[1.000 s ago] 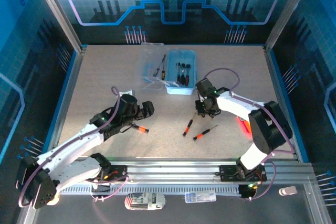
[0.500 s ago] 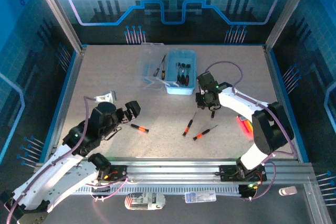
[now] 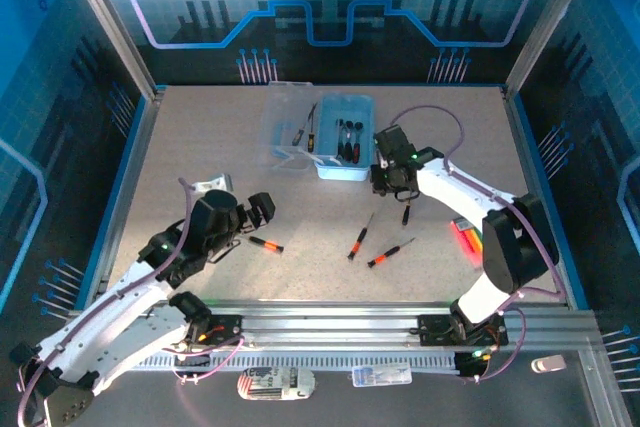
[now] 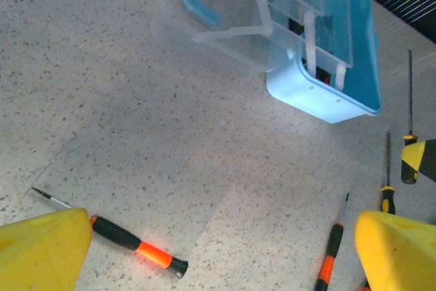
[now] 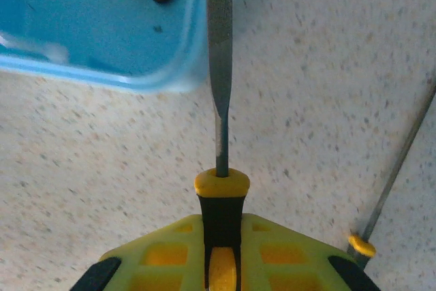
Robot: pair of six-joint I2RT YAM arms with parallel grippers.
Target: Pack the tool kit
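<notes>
1. Since a second ago, the right gripper (image 3: 390,183) has climbed the overhead frame. It was beside the loose tools at centre and is now just to the right of the lower right corner of the tool box (image 3: 345,142).
2. The left gripper (image 3: 262,209) has drawn back toward the left. Half a second ago its arm was folded lower toward the bottom left corner, and it has since swung slightly back to the right.
3. The loose tools on the table (image 3: 200,147) have not shifted. They are an orange-handled screwdriver (image 3: 265,243) just below the left gripper, two more screwdrivers (image 3: 360,239) at centre, and a thin yellow-collared tool (image 3: 405,212) under the right gripper.
4. The right arm rises from the bottom right and bends at an elbow near the right edge. Its forearm runs up and left to the box.
5. In the right wrist view, the right gripper (image 5: 221,264) is pinched on the black handle of a file (image 5: 219,66). The file's blade points up the frame at the box's rim (image 5: 136,80).
6. The left arm stretches diagonally from the bottom left. In its wrist view the yellow fingers (image 4: 41,250) are spread wide apart with nothing between them.
7. The tool box sits at upper centre with its clear lid (image 3: 288,127) open to the left. Dark-handled tools lie inside it.
</notes>
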